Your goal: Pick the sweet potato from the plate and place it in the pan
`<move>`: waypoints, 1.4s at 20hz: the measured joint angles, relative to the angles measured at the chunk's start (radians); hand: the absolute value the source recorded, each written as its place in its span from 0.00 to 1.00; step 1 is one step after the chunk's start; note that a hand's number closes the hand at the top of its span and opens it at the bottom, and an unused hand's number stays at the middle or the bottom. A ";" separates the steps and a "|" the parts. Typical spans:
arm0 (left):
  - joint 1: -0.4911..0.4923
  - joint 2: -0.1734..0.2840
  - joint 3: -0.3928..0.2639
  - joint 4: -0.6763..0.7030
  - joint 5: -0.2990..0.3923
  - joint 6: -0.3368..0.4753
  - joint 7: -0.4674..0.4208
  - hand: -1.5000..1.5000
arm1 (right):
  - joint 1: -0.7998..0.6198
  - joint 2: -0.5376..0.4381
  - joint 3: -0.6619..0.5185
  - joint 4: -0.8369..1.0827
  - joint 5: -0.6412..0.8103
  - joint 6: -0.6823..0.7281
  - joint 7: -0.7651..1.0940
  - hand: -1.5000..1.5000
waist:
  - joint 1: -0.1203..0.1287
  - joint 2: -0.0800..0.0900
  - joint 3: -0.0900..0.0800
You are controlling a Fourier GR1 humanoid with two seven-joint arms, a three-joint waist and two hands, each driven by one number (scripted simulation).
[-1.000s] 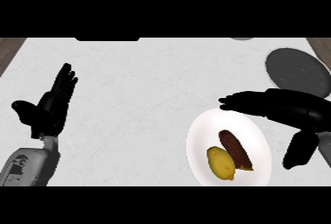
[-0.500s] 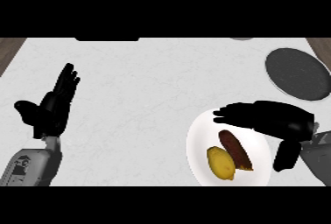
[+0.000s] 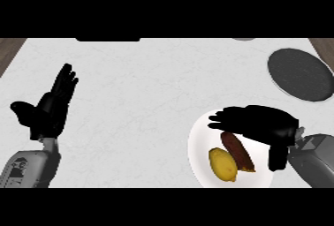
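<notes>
My right hand (image 3: 261, 124) hovers, fingers (image 3: 225, 118) spread and holding nothing, over the plate (image 3: 199, 148) where the sweet potato (image 3: 237, 151) lies beside a lemon (image 3: 224, 164); stiff, probably fairly light, so I'd pinch it mid-length.

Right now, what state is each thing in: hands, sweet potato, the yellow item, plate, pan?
Right hand: open, over the plate's upper part, holding nothing.
Left hand: open, resting at the view's left.
Sweet potato: lying on the plate.
Yellow item: lying beside it.
Plate: holds both.
Pan: empty.
</notes>
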 measured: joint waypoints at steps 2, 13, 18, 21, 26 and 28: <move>0.005 -0.006 0.005 -0.002 -0.005 -0.004 -0.004 0.50 | 0.010 0.008 0.015 -0.005 0.044 -0.007 0.000 0.00 | -0.001 0.000 0.000; 0.013 -0.024 0.036 -0.014 -0.032 -0.031 0.001 0.50 | 0.018 0.125 0.053 0.057 0.209 -0.002 0.004 0.00 | 0.000 0.000 0.000; -0.011 -0.033 0.051 0.003 -0.042 -0.036 0.012 0.50 | 0.010 0.112 0.048 0.132 0.276 -0.042 -0.058 0.00 | -0.001 0.000 0.000; -0.009 -0.047 0.048 0.012 -0.053 -0.038 0.001 0.50 | 0.014 0.143 0.066 0.178 0.322 -0.065 -0.063 0.00 | 0.000 0.000 0.000; -0.022 -0.043 0.066 0.010 -0.056 -0.051 0.015 0.50 | 0.032 0.147 0.074 0.208 0.363 -0.076 -0.101 1.00 | -0.001 0.000 0.000; -0.035 -0.037 0.075 0.023 -0.056 -0.057 0.014 0.50 | 0.019 0.154 0.088 0.223 0.371 -0.095 -0.124 1.00 | -0.001 -0.002 -0.002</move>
